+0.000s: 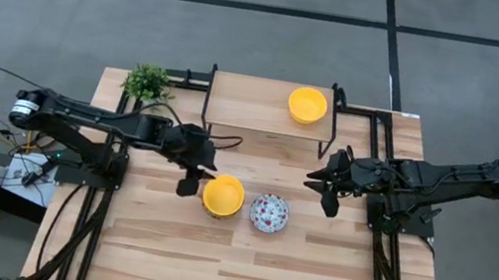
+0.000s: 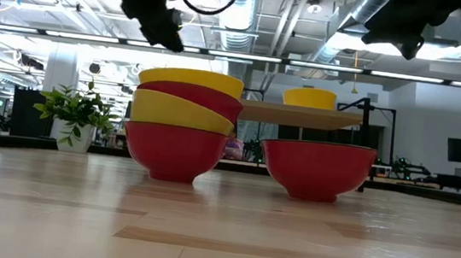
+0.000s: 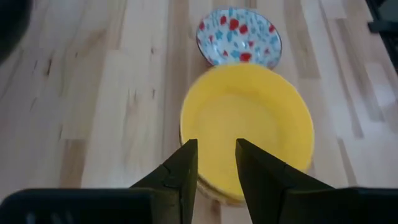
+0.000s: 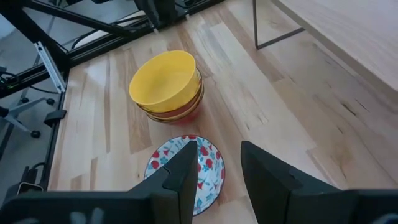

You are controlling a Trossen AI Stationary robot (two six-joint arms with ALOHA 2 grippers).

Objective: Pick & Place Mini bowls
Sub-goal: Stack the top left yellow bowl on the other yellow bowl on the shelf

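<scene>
From above, my left claw [image 1: 194, 173] hangs left of centre, just beside the stack of bowls [image 1: 223, 195], whose yellow top bowl hides whatever sits under it. The speckled bowl [image 1: 269, 213] lies just right of the stack on the tabletop [image 1: 309, 270]. My right claw [image 1: 321, 185] hangs right of centre, well apart from both. A lone yellow bowl [image 1: 307, 104] sits on the raised shelf [image 1: 256, 101] at upper centre, and a small green plant [image 1: 146, 81] stands at the tabletop's upper left corner.

At table height, the stack shows left of centre as red, yellow, red and yellow bowls nested, tilted a little; the speckled bowl shows only its red outside [image 2: 316, 168]. Both claws are cut off by the top edge. The shelf bowl [image 2: 309, 97] peeks up behind.

From my left wrist, my two fingers [image 3: 180, 180] stand a narrow gap apart with nothing between them, over the near rim of the yellow top bowl [image 3: 249, 124]; the lower bowls are mostly hidden. The speckled bowl [image 3: 239, 37] lies beyond, at the top.

From my right wrist, my fingers [image 4: 183, 174] are likewise slightly parted and empty, partly covering the speckled bowl [image 4: 186, 165]. The stack [image 4: 166, 84] sits upper left of centre.
</scene>
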